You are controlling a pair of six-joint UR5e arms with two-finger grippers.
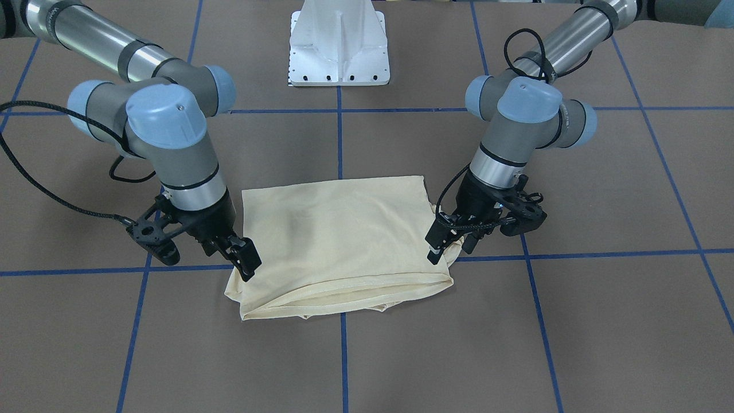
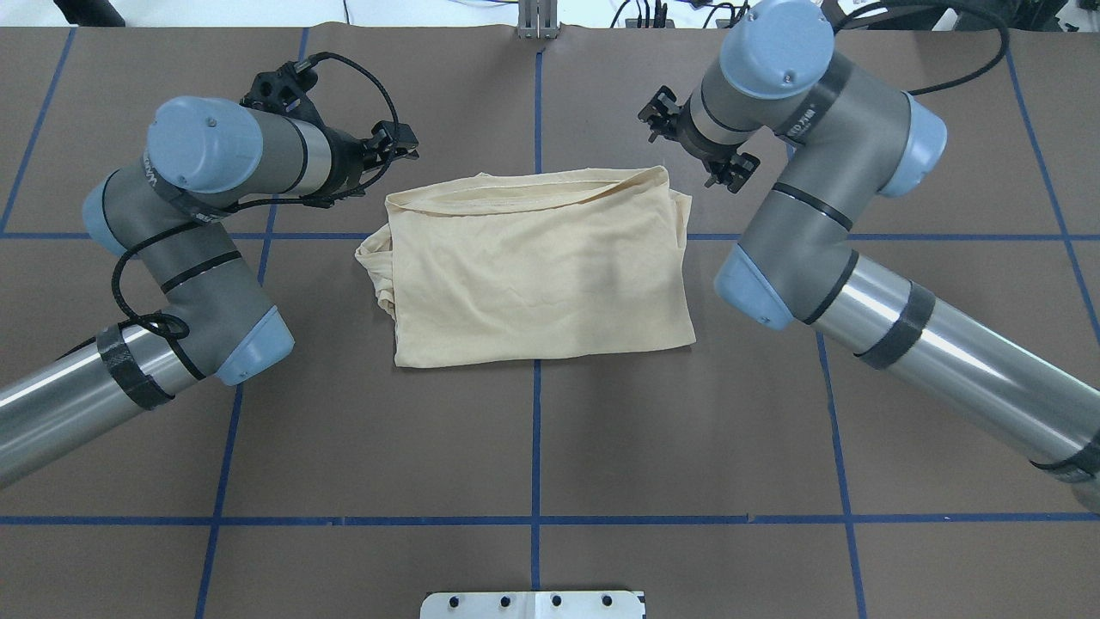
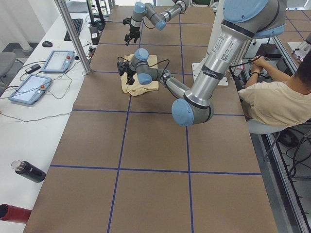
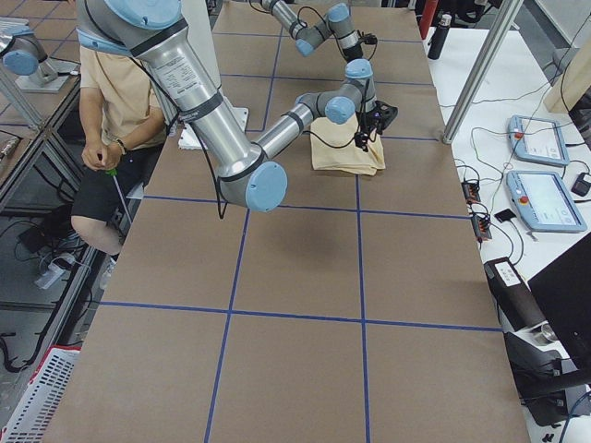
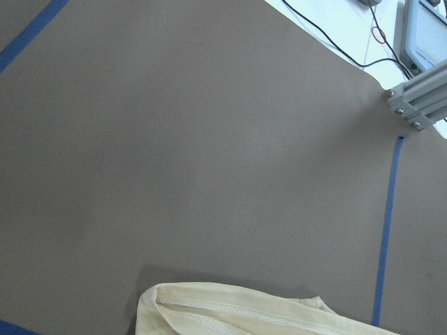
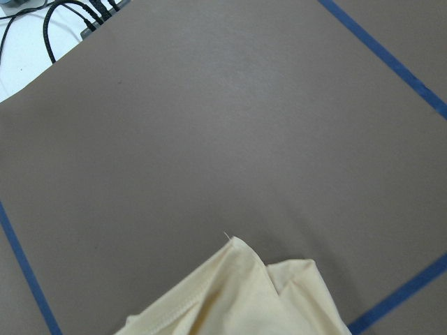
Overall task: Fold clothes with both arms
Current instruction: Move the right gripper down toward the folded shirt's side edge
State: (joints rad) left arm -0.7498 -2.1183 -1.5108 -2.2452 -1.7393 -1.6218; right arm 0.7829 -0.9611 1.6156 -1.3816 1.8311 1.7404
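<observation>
You have the cream-yellow T-shirt (image 1: 338,241) lying folded into a rough rectangle at the middle of the brown worktop (image 1: 401,355), across a blue tape line (image 1: 343,355). In the front-facing view its layered hem edge faces 6 o'clock. The left tool (image 1: 450,252) hovers at the shirt's 4 o'clock corner, its 2 fingers apart with cloth showing between them. The right tool (image 1: 238,261) hangs over the 8 o'clock corner, fingers likewise parted, clamping nothing. The white pedestal (image 1: 338,46) stands at 12 o'clock.
</observation>
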